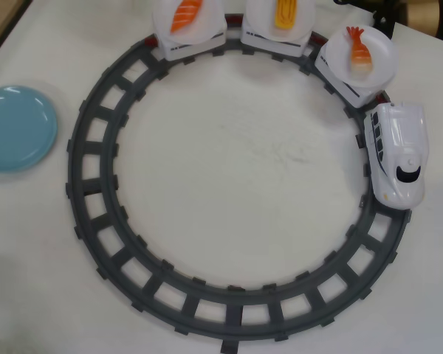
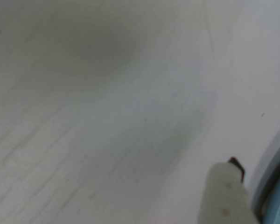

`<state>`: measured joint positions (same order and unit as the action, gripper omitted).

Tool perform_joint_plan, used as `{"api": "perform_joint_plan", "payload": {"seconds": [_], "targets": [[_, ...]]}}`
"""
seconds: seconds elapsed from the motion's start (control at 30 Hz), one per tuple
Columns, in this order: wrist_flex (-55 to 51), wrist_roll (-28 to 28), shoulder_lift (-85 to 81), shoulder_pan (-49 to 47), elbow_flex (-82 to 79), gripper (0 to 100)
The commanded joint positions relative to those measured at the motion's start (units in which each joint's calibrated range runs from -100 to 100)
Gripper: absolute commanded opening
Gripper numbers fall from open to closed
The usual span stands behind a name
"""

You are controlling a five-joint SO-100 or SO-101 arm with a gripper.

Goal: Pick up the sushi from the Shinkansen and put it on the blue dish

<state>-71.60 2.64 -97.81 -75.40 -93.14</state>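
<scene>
A white tabletop [image 1: 229, 162] (faintly scuffed) fills both views; a brown strip [image 1: 4, 22] edges the overhead's upper-left corner.

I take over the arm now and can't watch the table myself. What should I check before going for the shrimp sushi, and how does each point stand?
1. Sushi sits on its white plate, first car behind the Shinkansen: ok.
2. Nothing covers the sushi from above: ok.
3. Blue dish is bare, left of the track in the overhead view: ok.
4. Train stopped: cannot tell.
5. Claw open: cannot tell; the blurred wrist view shows one finger.
6. Claw near the sushi: not ok; absent from the overhead view.
</scene>
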Motion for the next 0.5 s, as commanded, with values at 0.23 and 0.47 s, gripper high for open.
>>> {"api": "perform_joint_plan", "payload": {"seconds": [0.23, 0.47], "targets": [[-0.5, 0.2, -0.2, -0.2, 0.0, 10], [-0.5, 0.1, -0.2, -0.4, 0.0, 10]]}}
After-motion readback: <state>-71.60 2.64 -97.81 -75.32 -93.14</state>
